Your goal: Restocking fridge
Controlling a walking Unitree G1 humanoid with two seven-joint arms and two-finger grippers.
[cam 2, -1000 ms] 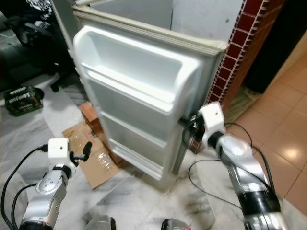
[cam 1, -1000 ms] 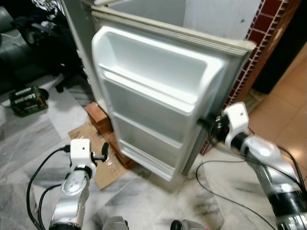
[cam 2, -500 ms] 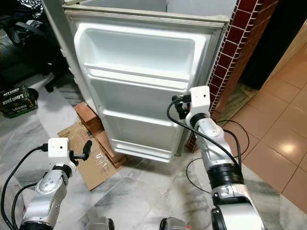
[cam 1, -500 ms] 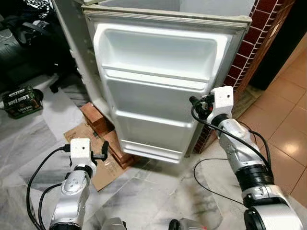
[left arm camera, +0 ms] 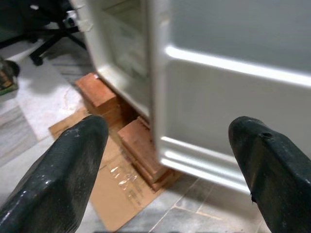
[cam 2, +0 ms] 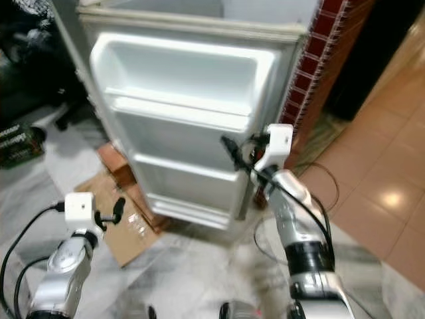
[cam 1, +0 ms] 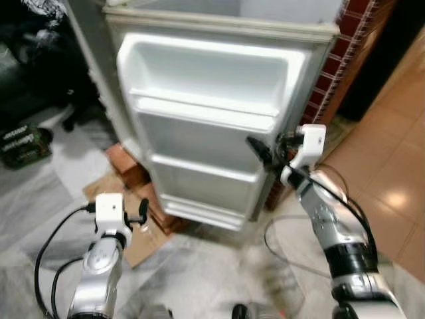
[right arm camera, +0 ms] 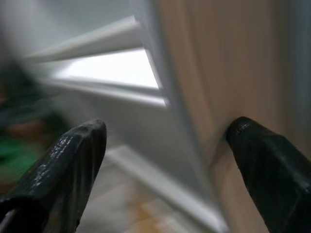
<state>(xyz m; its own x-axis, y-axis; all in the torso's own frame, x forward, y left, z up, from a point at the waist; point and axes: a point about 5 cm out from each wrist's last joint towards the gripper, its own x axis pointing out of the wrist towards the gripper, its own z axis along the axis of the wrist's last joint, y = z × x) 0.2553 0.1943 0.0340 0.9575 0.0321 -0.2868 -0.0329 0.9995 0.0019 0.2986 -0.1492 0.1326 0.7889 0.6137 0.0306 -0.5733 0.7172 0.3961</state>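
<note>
Both head views are softly motion-blurred, brightest on the white fridge door (cam 1: pixel 212 126), with glare on the orange floor tiles (cam 1: pixel 397 199). The right wrist view is heavily smeared; the left is sharp.

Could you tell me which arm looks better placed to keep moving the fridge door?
Probably the right. Its pincer is open astride the door edge, one finger each side. The left pincer hangs low, open, apart from the door, above the cardboard.
</note>
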